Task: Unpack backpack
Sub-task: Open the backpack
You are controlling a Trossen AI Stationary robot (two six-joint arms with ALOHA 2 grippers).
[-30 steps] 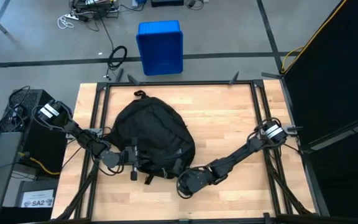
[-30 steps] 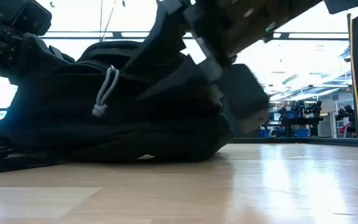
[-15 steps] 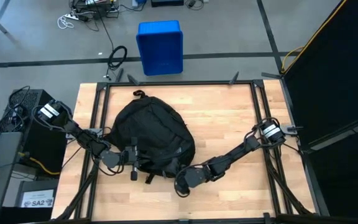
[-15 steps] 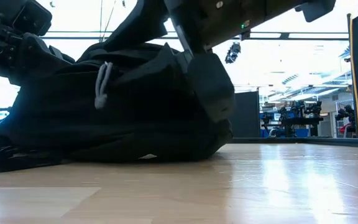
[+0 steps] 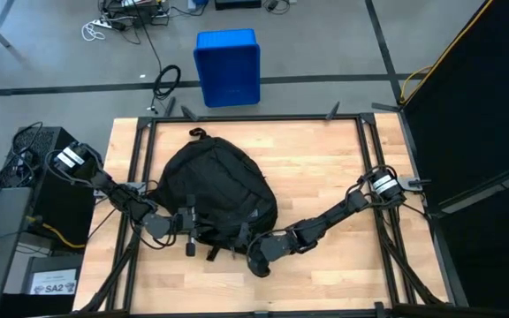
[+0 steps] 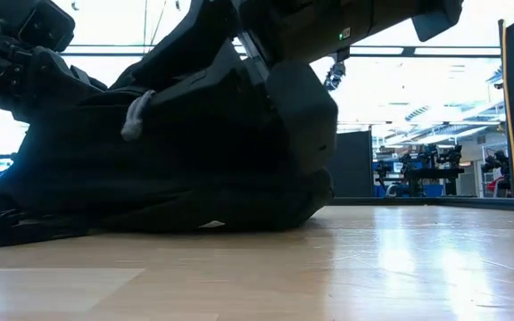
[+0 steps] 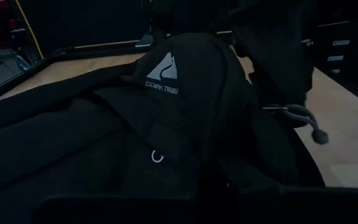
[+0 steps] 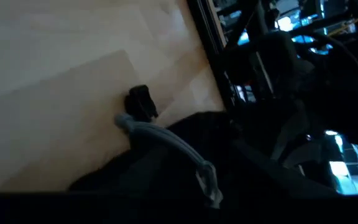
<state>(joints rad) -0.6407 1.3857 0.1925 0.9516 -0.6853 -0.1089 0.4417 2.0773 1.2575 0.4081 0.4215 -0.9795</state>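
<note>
- Left gripper (image 5: 186,237): fingers clenched fully together at the backpack's near-left edge, among the straps there. Whether any fabric is caught between them cannot be told.
- Right gripper (image 5: 253,256): positioned against the backpack's near-right edge. Its fingers are hidden by the wrist and the dark fabric; whether they are released or grasping cannot be told.
- A grey cord pull (image 8: 166,144) with a grey knotted end lies just ahead of the right gripper, at the edge of the fabric.
- Backpack (image 5: 219,190): lies flat on the left half of the counter (image 5: 325,177), rounded top toward the far edge, straps toward the near edge.
- Left wrist view: a white triangular logo (image 7: 165,67) on the backpack's upper face.
- Blue bin (image 5: 228,67): stands on the floor beyond the counter's far edge.
</note>
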